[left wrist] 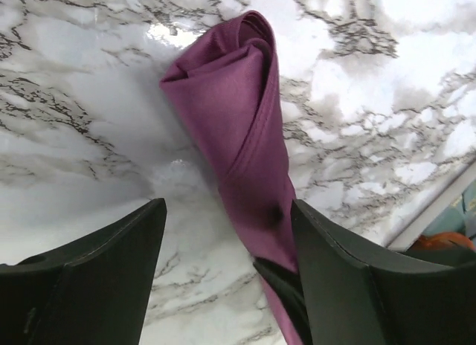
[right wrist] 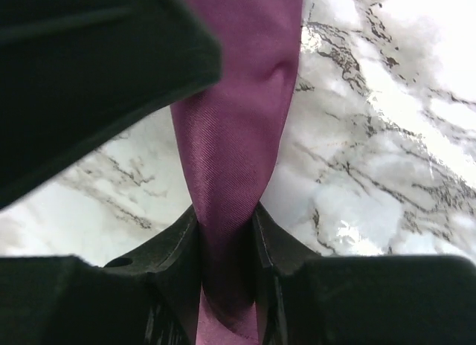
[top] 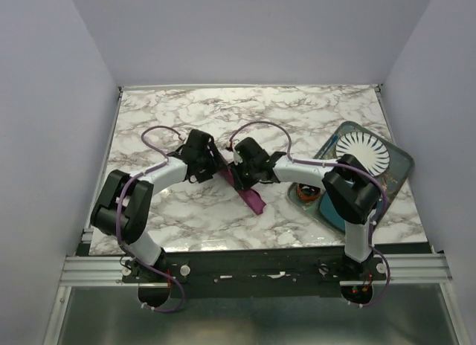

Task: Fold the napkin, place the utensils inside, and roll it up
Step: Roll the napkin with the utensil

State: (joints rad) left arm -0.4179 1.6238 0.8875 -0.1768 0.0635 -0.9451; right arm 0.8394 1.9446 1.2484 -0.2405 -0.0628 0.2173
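Observation:
The plum-purple napkin (top: 249, 190) lies rolled into a slim tube, slanting across the middle of the marble table (top: 186, 122). In the left wrist view its rolled end (left wrist: 238, 114) points away from me. My left gripper (top: 213, 163) is at the tube's far end, and its open jaws (left wrist: 228, 208) straddle the roll. My right gripper (top: 240, 172) is shut on the tube's middle (right wrist: 225, 211), pinching the cloth (right wrist: 230, 129) between both fingers. No knife shows in any view.
A white plate (top: 362, 153) sits on a teal mat (top: 398, 172) at the right. A small orange-rimmed dark cup (top: 305, 191) stands by the right arm. The left gripper's body (right wrist: 89, 62) fills the right wrist view's upper left.

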